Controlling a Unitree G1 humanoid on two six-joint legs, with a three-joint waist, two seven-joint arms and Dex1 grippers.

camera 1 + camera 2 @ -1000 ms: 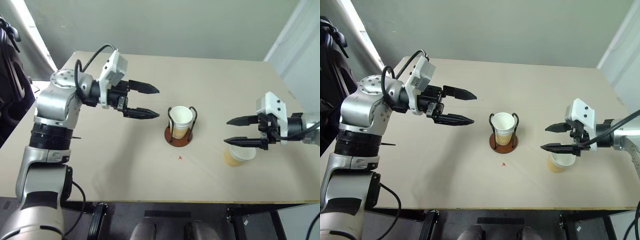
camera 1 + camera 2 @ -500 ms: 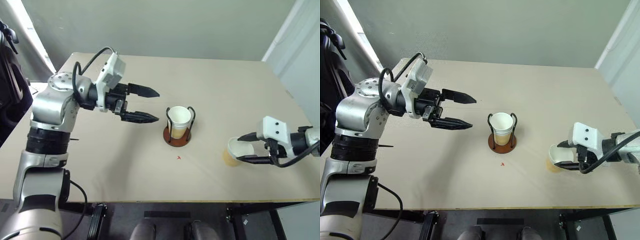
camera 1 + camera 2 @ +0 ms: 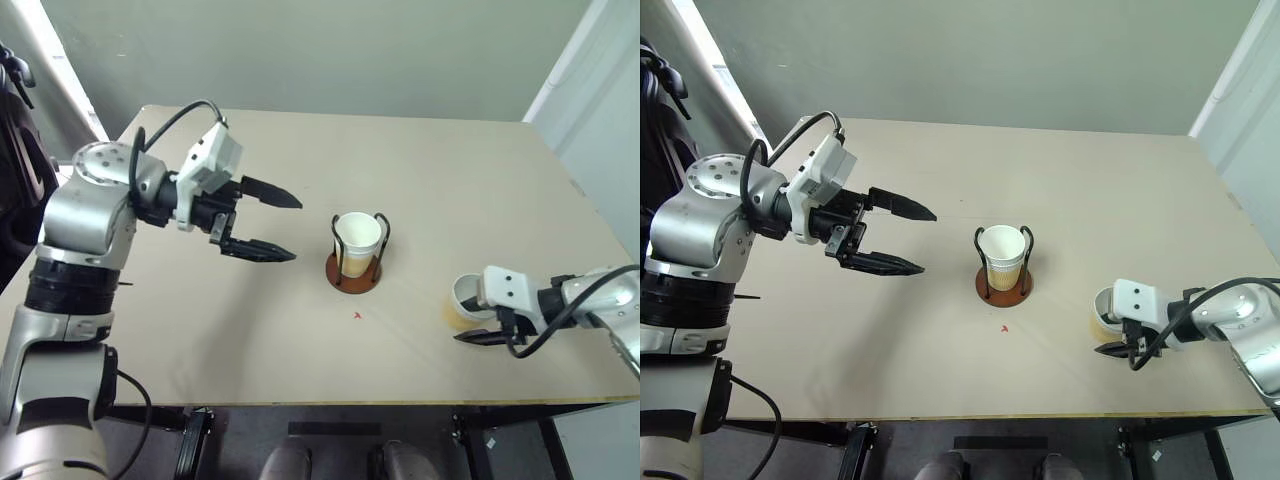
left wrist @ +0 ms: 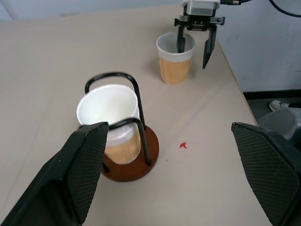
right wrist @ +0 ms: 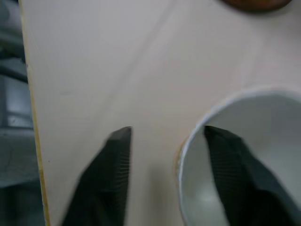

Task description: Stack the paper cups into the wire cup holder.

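Beige worktop (image 3: 450, 180): pale and matte, and it takes up most of the head view, with a grey wall (image 3: 330, 50) across the top of the frame.
Wire cup holder (image 3: 352, 279): just right of centre in the head view, with its reddish-brown disc flat on the worktop and its thin black loops standing upright.
Seated paper cup (image 3: 358, 236): upright inside the holder's loops, white mouth up and tan wall showing between the wires. I can't tell whether more cups are nested beneath it.
Loose paper cup (image 3: 462, 298): over at the lower right of the head view, upright on the worktop near the front edge and well apart from the holder.
Right end effector (image 4: 193, 58): down at the loose paper cup and straddling its wall. One black finger dips inside the white mouth while the other hangs outside, on the side toward the front edge. Not clenched: its own wrist view shows bare worktop between the outer finger (image 5: 117, 174) and the rim, so there is no grasp yet.
Left end effector (image 3: 296, 228): at centre left of the head view, above the worktop, with its fingers pointing toward the holder. It is released, spread wide with nothing between the fingers, and it stands apart from the holder.
Red mark (image 3: 358, 316): a small fleck on the worktop just below the holder in the head view, touching nothing.
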